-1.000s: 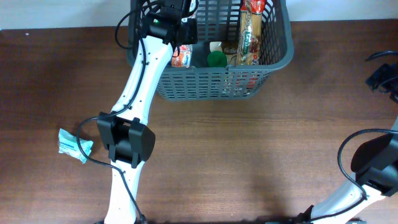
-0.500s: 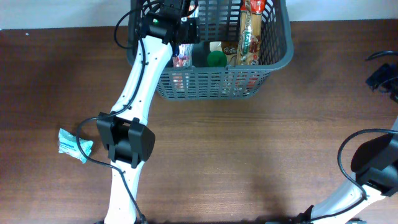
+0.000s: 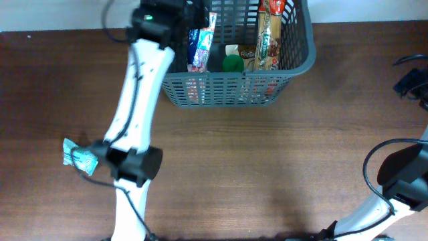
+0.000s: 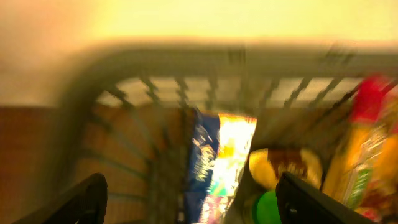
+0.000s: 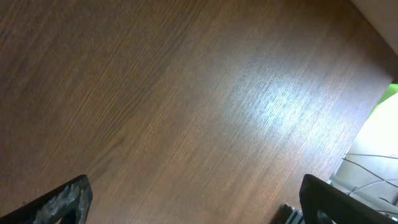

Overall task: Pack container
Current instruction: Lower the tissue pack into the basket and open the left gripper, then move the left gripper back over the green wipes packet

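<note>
The container [image 3: 304, 63], a dark grey lattice basket, stands at the table's far edge. Inside it are a colourful snack packet [image 3: 200, 45] standing on end at the left, a green-capped item [image 3: 233, 63] and long yellow-red packets [image 3: 271, 33]. My left gripper [image 3: 190, 10] hovers over the basket's left end, open and holding nothing. The blurred left wrist view looks down on the packet [image 4: 217, 162] and the green cap [image 4: 268, 208], with the fingers [image 4: 81, 202] wide apart. My right gripper [image 5: 196, 205] is open over bare wood.
A teal packet [image 3: 77, 157] lies on the table at the left, beside the left arm's elbow [image 3: 130, 164]. The right arm [image 3: 401, 174] stays at the table's right edge. A cable and pale floor [image 5: 373, 162] show past the table edge.
My left gripper opened and let go of the colourful packet, which now stands in the basket's left end. The left arm has swung leftward and lifted. The right arm is still.
</note>
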You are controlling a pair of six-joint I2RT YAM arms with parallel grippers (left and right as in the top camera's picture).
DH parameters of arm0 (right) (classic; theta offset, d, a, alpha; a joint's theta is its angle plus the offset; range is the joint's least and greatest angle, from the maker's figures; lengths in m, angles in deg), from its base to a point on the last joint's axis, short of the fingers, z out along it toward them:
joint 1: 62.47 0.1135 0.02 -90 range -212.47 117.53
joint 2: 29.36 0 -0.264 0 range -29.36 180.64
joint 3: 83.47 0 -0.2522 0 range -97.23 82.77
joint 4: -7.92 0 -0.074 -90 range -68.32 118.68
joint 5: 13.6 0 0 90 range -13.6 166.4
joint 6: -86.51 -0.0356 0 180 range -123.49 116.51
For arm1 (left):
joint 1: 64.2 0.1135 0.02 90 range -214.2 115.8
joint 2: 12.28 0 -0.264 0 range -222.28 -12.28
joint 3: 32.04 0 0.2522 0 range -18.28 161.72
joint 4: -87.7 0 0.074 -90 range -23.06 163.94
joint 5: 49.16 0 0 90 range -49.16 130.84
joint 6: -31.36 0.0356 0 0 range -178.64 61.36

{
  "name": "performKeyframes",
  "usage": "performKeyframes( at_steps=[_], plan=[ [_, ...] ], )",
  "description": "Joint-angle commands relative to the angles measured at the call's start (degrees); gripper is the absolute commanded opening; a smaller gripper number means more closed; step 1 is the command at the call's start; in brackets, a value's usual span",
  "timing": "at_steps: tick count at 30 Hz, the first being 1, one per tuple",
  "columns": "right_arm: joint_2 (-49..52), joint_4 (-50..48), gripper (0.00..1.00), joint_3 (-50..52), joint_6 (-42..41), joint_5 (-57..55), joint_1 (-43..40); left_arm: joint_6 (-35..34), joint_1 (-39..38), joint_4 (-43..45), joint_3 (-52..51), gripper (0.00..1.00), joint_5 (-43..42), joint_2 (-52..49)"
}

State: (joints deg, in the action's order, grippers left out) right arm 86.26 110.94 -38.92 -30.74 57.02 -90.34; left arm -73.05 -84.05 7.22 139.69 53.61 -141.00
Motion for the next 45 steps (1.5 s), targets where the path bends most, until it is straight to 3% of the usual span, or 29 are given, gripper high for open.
performKeyframes(
  at_steps=[1, 4, 10, 16, 20, 28, 32, 36, 38, 41, 45],
  plan=[
    [0.2, -0.2, 0.99, 0.4, -0.9, -0.1, -0.3, 1.3, 0.2, -2.2, 4.4, 0.78, 9.5, 10.3],
    [0.2, -0.2, 0.99, 0.4, -0.9, -0.1, -0.3, -0.3, 0.2, -6.3, 4.5, 0.94, 16.2, 15.6],
    [0.2, -0.2, 0.99, 0.4, -0.9, -0.1, -0.3, -16.7, 2.0, -18.2, 4.5, 0.99, 26.3, 21.6],
    [0.2, -0.2, 0.99, 0.4, -0.9, -0.1, -0.3, -36.7, 9.7, -30.0, 4.1, 1.0, 25.6, 22.6],
    [0.2, -0.2, 0.99, 0.4, -0.9, -0.1, -0.3, -40.0, 17.0, -29.9, 1.3, 1.0, 17.5, 22.6],
    [0.2, -0.2, 0.99, 0.4, -0.9, -0.1, -0.3, -43.3, 32.3, -30.0, -12.1, 1.0, 6.7, 22.6],
    [0.2, -0.1, 0.99, 0.4, -0.9, -0.1, -0.3, -46.1, 39.2, -30.0, -24.2, 0.99, -3.2, 22.6],
    [0.2, -0.1, 0.99, 0.4, -0.9, -0.1, -0.3, -47.6, 42.9, -28.3, -37.3, 0.99, -7.3, 22.6],
    [0.2, -0.1, 0.99, 0.4, -0.9, -0.1, -0.3, -45.7, 43.5, -26.3, -42.7, 0.99, -9.4, 22.6],
    [0.2, -0.2, 0.99, 0.4, -0.9, -0.1, -0.3, -34.2, 43.3, -19.3, -50.1, 0.99, -13.1, 22.6],
    [0.2, -0.2, 0.99, 0.4, -0.9, -0.1, -0.3, -26.4, 42.7, -14.0, -57.9, 0.99, -14.0, 22.6]
  ],
)
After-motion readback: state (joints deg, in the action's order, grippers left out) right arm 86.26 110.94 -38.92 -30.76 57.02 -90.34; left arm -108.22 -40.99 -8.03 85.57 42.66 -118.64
